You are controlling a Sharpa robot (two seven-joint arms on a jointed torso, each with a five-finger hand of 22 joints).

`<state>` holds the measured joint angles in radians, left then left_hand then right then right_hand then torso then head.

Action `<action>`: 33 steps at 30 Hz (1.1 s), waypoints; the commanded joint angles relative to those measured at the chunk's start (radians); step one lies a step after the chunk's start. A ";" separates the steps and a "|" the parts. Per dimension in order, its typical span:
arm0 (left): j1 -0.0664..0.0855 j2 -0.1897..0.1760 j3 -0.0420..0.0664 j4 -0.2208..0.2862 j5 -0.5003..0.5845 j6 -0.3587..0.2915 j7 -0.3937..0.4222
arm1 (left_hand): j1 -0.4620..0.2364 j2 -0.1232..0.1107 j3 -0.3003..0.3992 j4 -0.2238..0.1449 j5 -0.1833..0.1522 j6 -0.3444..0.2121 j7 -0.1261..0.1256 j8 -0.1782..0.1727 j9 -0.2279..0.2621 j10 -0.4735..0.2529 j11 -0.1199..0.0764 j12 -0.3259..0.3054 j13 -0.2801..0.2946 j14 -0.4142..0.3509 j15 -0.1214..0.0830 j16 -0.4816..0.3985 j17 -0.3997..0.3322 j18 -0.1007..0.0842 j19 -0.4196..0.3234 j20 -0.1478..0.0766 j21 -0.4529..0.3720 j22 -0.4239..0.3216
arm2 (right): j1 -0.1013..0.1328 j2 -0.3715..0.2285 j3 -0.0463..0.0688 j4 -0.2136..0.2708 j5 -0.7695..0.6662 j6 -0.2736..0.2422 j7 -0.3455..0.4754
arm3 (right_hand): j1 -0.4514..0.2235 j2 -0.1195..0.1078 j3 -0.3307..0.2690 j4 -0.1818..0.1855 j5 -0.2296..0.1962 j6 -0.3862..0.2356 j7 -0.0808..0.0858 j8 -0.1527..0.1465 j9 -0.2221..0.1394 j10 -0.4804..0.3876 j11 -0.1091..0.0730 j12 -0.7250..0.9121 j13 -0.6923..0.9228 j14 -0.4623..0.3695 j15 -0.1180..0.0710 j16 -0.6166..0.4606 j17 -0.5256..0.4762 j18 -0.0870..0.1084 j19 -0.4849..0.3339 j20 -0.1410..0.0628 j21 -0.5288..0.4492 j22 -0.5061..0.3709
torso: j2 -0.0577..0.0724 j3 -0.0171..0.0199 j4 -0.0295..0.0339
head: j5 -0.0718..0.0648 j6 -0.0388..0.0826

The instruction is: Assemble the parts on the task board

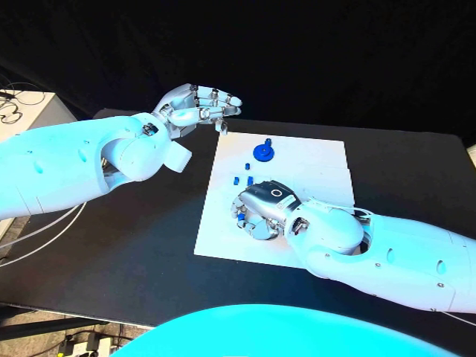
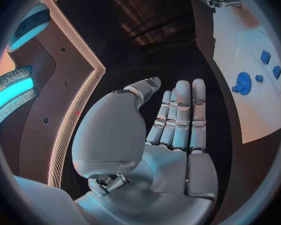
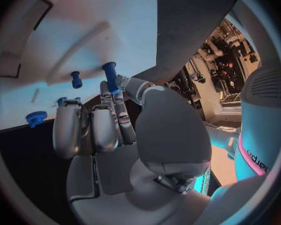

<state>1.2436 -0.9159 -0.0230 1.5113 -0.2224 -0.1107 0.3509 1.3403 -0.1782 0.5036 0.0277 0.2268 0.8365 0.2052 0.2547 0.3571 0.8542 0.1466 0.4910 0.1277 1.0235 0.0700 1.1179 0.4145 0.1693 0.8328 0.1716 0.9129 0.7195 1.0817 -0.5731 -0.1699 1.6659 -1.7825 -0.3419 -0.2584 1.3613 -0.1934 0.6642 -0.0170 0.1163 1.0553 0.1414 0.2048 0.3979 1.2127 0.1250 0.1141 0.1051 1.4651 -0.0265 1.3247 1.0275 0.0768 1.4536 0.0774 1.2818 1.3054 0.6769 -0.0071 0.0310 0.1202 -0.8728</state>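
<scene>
While the left hand hovers open-fingered, the right hand's fingers pinch a blue peg over the task board.

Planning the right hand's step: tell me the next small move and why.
Probably lower the right hand slightly to seat the blue peg. In the right wrist view its fingers pinch that peg upright over the white task board, beside a shorter blue peg. The left hand hovers off the board, holding nothing.

task board mid-table | gear on its far part | small parts nearer | table beneath
</scene>
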 commanded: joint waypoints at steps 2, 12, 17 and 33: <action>0.001 0.002 0.001 0.001 -0.001 0.011 0.003 | -0.004 0.003 -0.001 0.006 0.002 -0.004 -0.001 0.006 0.001 -0.009 -0.001 0.007 -0.001 -0.001 0.002 -0.001 -0.001 0.014 0.009 -0.001 -0.003 -0.001 | -0.009 -0.003 -0.008 -0.010 0.000 0.043 -0.003 | -0.008 -0.003 0.020 -0.033 0.002 -0.008 0.002 -0.007 -0.001 0.050 -0.057 -0.006 0.000 0.004 0.009 -0.005 -0.003 -0.006 -0.005 0.002 -0.006 -0.002 | -0.001 -0.0003 -0.0005 | -0.001 0.000; 0.001 0.001 0.001 0.001 -0.001 0.011 0.002 | -0.005 0.003 -0.002 0.007 0.001 -0.005 -0.001 0.006 0.001 -0.010 -0.001 0.007 -0.001 -0.001 0.002 -0.001 -0.001 0.014 0.009 0.000 -0.004 -0.001 | -0.009 -0.011 -0.008 -0.009 0.010 0.016 0.005 | -0.064 -0.045 -0.014 -0.025 0.054 -0.047 0.014 -0.034 -0.010 -0.019 -0.037 -0.047 -0.014 0.009 0.026 0.004 0.010 0.001 -0.020 0.017 -0.044 -0.030 | -0.001 -0.0007 0.0001 | -0.002 0.000; 0.001 0.000 0.001 0.001 -0.001 0.011 0.002 | -0.005 0.003 -0.002 0.007 0.001 -0.005 -0.001 0.006 0.001 -0.010 -0.001 0.007 -0.001 -0.001 0.002 -0.001 -0.001 0.014 0.009 0.000 -0.004 -0.001 | -0.009 -0.014 -0.008 -0.009 0.011 0.002 0.008 | -0.072 -0.057 -0.024 -0.026 0.056 -0.059 0.016 -0.040 -0.012 -0.064 -0.029 -0.050 -0.025 0.002 0.033 -0.005 -0.008 0.009 -0.034 0.024 -0.078 -0.057 | -0.001 -0.0002 -0.0003 | -0.002 0.000; 0.001 -0.001 0.001 0.001 -0.001 0.011 0.000 | -0.006 0.003 -0.002 0.008 0.001 -0.005 -0.001 0.006 0.001 -0.011 -0.001 0.008 -0.001 -0.002 0.002 -0.001 -0.002 0.014 0.009 0.000 -0.005 -0.002 | -0.009 -0.022 -0.008 -0.010 0.040 -0.040 0.020 | -0.073 -0.059 -0.064 -0.027 0.044 -0.088 0.023 -0.058 -0.019 -0.151 -0.018 -0.039 -0.038 -0.026 0.042 -0.043 -0.078 0.032 -0.077 0.034 -0.192 -0.150 | -0.001 -0.0006 -0.0001 | -0.002 0.000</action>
<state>1.2436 -0.9180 -0.0230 1.5108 -0.2225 -0.1104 0.3470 1.3403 -0.1782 0.5009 0.0304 0.2268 0.8365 0.2052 0.2547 0.3568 0.8470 0.1465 0.4948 0.1277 1.0235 0.0700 1.1179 0.4145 0.1694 0.8328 0.1716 0.9129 0.7187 1.0731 -0.5943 -0.1781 1.6546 -1.7508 -0.3678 -0.2514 1.2924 -0.2527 0.6084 -0.0440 0.1662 0.9720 0.1639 0.1506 0.3806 1.0699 0.1072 0.0722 0.0687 1.4451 0.0180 1.2880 0.9507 0.0926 1.3837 0.1146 1.0931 1.1561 0.6758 -0.0077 0.0310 0.1175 -0.8728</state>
